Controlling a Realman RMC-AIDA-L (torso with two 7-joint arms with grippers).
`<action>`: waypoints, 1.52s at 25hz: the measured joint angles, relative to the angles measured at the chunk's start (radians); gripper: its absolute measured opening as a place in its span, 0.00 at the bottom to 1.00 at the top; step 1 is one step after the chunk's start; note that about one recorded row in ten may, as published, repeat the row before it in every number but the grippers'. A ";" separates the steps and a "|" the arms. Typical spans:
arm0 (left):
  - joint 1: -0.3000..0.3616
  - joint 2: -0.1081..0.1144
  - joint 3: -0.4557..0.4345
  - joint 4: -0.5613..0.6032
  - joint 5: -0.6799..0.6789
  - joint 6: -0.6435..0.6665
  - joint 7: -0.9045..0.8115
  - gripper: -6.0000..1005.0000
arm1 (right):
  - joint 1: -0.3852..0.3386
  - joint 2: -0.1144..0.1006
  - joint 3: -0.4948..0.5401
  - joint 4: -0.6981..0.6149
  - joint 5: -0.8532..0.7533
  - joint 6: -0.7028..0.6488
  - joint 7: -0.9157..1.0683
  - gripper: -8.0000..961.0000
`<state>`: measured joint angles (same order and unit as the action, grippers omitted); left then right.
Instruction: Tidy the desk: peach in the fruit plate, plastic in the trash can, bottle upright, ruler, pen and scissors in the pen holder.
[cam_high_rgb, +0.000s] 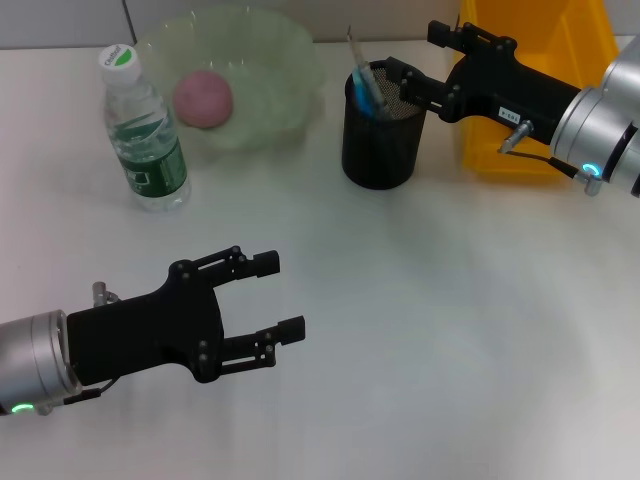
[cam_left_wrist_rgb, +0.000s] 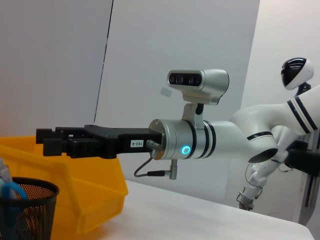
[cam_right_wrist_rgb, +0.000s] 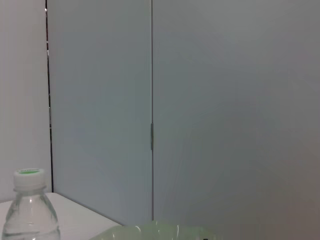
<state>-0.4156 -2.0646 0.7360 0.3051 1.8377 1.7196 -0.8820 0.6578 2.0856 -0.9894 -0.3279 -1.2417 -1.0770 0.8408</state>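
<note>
1. Over the near left part of the desk (cam_high_rgb: 420, 330), I am holding my left gripper (cam_high_rgb: 272, 296) low above the bare top, fingers spread apart, gripping nothing.
2. I am reaching my right gripper (cam_high_rgb: 412, 68) in from the right, its tips in the air near the pen holder (cam_high_rgb: 378, 140), higher than its rim; the fingers look apart, one higher than the other, with nothing clearly between them.
3. The black mesh pen holder is standing upright, with a blue-handled tool and a pale stick-like item (cam_high_rgb: 362, 75) poking out; I cannot tell which items they are.
4. The peach (cam_high_rgb: 203, 98) is sitting inside the clear green fruit plate (cam_high_rgb: 285, 70).
5. The bottle (cam_high_rgb: 144, 130) is standing upright, cap on, just beside the plate on its left.
6. The yellow bin (cam_high_rgb: 530, 30) is sitting behind my right arm, beside the pen holder.
</note>
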 joint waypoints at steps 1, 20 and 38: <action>0.000 0.000 0.000 0.000 0.000 0.000 0.000 0.79 | -0.001 0.000 0.000 0.000 0.000 0.000 0.000 0.61; -0.005 -0.005 -0.004 -0.007 -0.015 -0.012 -0.057 0.79 | -0.101 -0.004 0.014 -0.070 0.007 -0.225 0.099 0.78; -0.031 0.018 0.020 0.090 0.081 0.021 -0.126 0.79 | -0.241 -0.069 0.015 -0.159 -0.362 -0.600 0.306 0.78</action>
<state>-0.4462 -2.0462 0.7563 0.3954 1.9183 1.7408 -1.0081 0.4166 2.0168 -0.9745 -0.4873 -1.6042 -1.6772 1.1465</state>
